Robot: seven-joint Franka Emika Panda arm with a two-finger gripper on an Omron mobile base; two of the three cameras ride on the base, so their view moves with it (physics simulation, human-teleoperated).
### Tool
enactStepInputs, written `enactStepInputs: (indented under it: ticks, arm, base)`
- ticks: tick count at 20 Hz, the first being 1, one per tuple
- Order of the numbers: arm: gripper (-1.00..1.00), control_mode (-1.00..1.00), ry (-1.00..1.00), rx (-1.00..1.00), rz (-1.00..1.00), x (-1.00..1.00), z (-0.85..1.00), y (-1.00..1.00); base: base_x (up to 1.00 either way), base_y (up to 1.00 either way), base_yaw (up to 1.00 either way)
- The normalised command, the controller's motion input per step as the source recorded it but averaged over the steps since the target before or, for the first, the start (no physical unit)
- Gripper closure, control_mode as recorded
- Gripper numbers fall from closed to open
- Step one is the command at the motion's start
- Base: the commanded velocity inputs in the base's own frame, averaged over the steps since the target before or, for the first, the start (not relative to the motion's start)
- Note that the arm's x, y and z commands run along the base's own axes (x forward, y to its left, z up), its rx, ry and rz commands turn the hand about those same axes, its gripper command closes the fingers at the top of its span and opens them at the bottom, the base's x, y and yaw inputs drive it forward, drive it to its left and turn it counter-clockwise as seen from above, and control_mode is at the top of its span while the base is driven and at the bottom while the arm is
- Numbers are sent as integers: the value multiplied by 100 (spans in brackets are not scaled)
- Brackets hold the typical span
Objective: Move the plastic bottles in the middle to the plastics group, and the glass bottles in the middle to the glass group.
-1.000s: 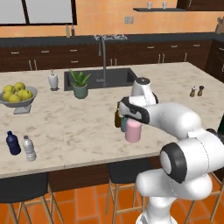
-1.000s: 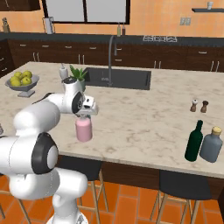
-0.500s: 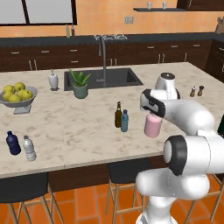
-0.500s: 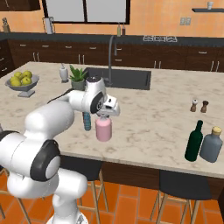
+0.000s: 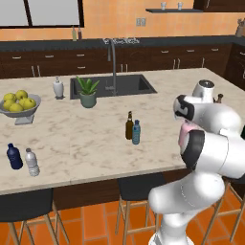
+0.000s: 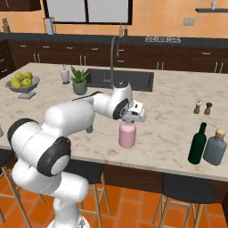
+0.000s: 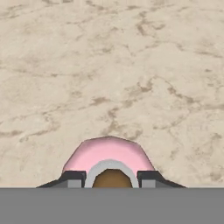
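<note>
The two-finger gripper (image 6: 128, 122) was clamped on the cap of the squat pink glass bottle (image 6: 127, 136) at the centre of the right base view, over the beige marble counter (image 6: 173, 133).

The arm (image 6: 67, 129) was glossy white, with rounded segments, dark grey joint bands and small dark finger tips (image 7: 74, 178).

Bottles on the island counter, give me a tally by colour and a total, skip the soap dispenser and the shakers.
Pink: 1, pink bottle held in the gripper
Brown: 1, brown bottle
Teal: 1, teal bottle
Navy: 1, navy bottle
Clear: 1, clear bottle
Green: 1, green bottle
Grey: 1, grey bottle
Total: 7
</note>
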Motion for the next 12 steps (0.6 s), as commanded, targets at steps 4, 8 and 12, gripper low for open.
enactStepInputs:
  ticks: [4, 8, 12]
  arm:
    - [100, -100, -1, 0, -11, 46, 5, -98]
    - [100, -100, -8, 0, -9, 51, 18, -91]
    - [100, -100, -16, 0, -7, 26, 12, -93]
  base:
    - [0, 0, 0]
    - [0, 0, 0]
    - [0, 0, 0]
